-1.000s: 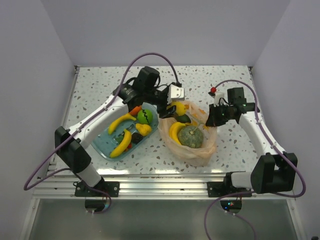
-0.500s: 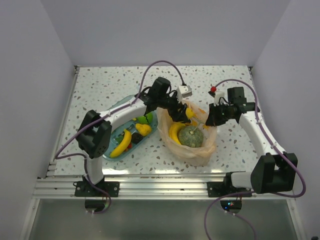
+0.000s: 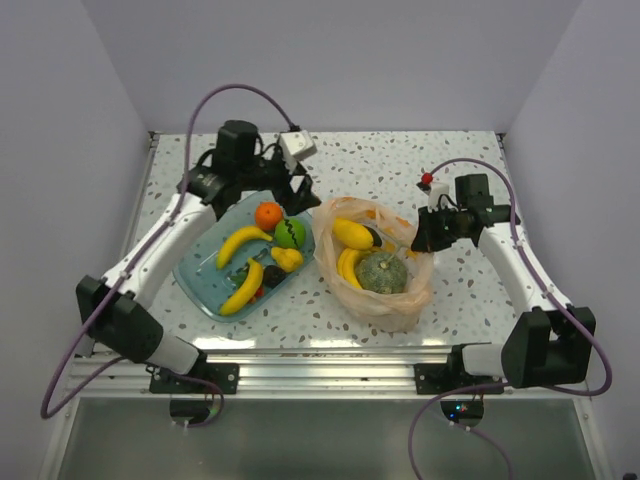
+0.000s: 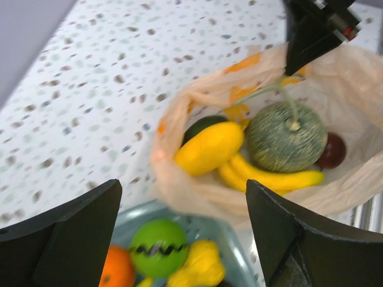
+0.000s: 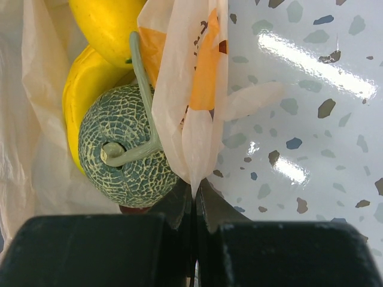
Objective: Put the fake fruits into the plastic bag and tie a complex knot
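- Hovering spread and empty, left pincer [image 3: 287, 194] has orange [image 3: 267, 214] just lower left of it, in tray [image 3: 198, 290].
- Right pincer [image 3: 418, 238] pinches bag [image 3: 405, 298] rim at right.

Your left gripper [image 3: 288, 192] has pulled back from the plastic bag [image 3: 418, 292] to the far end of the blue tray [image 3: 197, 283]. Its jaws have spread wide and are now empty. The yellow fruit [image 3: 352, 233] it carried now lies in the bag.

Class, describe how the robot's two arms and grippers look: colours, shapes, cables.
The left arm and right arm have white tubular links, black joints and looping purple cables. The left gripper and right gripper have chunky matte-black fingers.
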